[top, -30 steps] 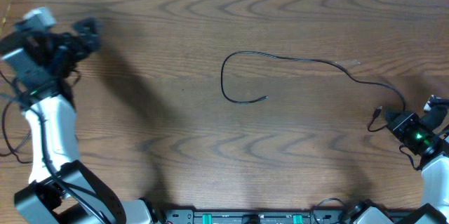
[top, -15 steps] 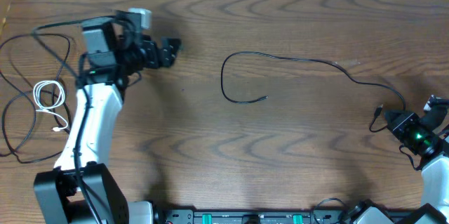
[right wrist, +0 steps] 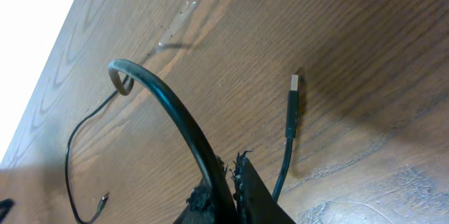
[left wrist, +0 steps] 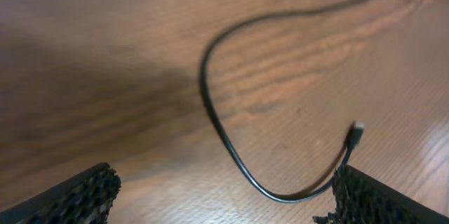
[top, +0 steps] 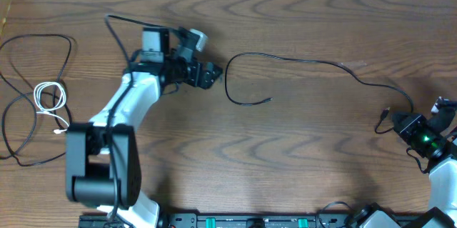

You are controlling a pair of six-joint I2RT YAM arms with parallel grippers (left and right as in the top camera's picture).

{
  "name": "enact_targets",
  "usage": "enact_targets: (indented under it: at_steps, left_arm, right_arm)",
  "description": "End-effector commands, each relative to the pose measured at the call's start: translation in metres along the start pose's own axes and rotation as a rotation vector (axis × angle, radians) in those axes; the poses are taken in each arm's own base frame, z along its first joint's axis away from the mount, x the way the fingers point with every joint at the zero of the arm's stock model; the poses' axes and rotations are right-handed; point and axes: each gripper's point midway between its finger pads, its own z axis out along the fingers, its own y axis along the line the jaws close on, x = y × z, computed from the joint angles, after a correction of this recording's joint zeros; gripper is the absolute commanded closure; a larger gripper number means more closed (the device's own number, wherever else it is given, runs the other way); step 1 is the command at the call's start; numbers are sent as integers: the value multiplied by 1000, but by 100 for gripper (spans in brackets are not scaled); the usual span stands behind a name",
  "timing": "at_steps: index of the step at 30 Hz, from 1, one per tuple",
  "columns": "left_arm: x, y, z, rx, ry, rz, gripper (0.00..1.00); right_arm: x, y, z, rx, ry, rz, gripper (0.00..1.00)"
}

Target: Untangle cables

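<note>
Your left fingers [top: 208, 76] stand wide apart with nothing between them. They hover just to the left of the hooked end of the black USB cable [top: 314, 61]. In the left wrist view both tips show at the bottom corners, and the cable's hook lies on the wooden surface [top: 285, 156] in the gap ahead of them. The small plug [left wrist: 356, 131] that ends the hook points up and away. Just below it the cable's curve runs to the edge of one tip, and you cannot tell whether it touches.

Your right fingers [right wrist: 242, 190] are closed on the same cable, close to its opposite end. The USB-A plug [right wrist: 293, 83] sticks out a short way past the grip. On the other side the cable arcs up out of the grip, then trails off across the surface toward the hook.

The white cord [top: 50, 103] lies well apart from the USB cable, far off to its left beyond the left arm [top: 114, 114]. It is bunched in a few small loops. A second thin black cord [top: 43, 37] sweeps in a wide loose loop around it. From overhead you cannot tell whether those two cross or merely lie side by side. Neither one reaches the USB cable.
</note>
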Motion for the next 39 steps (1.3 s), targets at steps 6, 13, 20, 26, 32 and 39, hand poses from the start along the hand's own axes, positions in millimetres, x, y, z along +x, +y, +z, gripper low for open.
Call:
enact_targets:
  at_steps: [6, 13, 20, 26, 32, 39]
  left_arm:
    - [21, -45, 38, 102, 87, 152, 2]
    - [20, -90, 55, 175, 79, 356, 2]
    - [25, -146, 71, 271, 61, 613, 2]
    - [15, -176, 78, 305, -7, 707, 3]
    - [-3, -198, 80, 317, -107, 783, 3]
    - [-6, -230, 83, 359, -161, 849, 3]
  right_arm:
    - [-2, 6, -1, -12, -6, -31, 96]
    - [-2, 6, -1, -13, -8, -33, 99]
    - [1, 26, -2, -128, 3, -144, 99]
    - [9, 75, -17, -435, 13, -251, 99]
    - [17, 107, -35, -645, 44, -219, 99]
    - [40, 145, -48, -849, 150, -230, 99]
